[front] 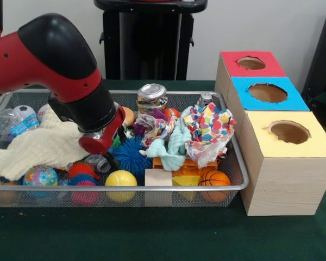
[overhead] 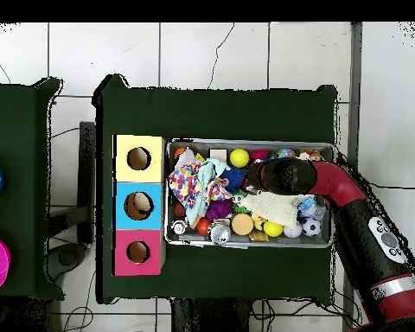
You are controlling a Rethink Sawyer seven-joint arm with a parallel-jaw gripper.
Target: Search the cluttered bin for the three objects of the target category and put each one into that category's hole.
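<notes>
The wire mesh bin (front: 152,188) is full of toys and cloths; it also shows in the overhead view (overhead: 245,143). One see-through water bottle with a blue label (front: 13,124) lies at the bin's left end, beside a cream cloth (front: 38,147). It shows in the overhead view (overhead: 310,207) near the arm. I cannot pick out the other two bottles. My gripper (front: 100,157) reaches down into the clutter left of the bin's middle, mostly hidden by the wrist. The red-faced hole (front: 251,63) is on the farthest box, right of the bin.
A shiny metal can (front: 151,98) stands at the bin's far side. A blue spiky ball (front: 131,155), a yellow ball (front: 120,179), a basketball (front: 214,178) and a patterned cloth (front: 209,130) lie around. The blue-faced hole (front: 267,92) and the yellow-faced hole (front: 289,132) are nearer.
</notes>
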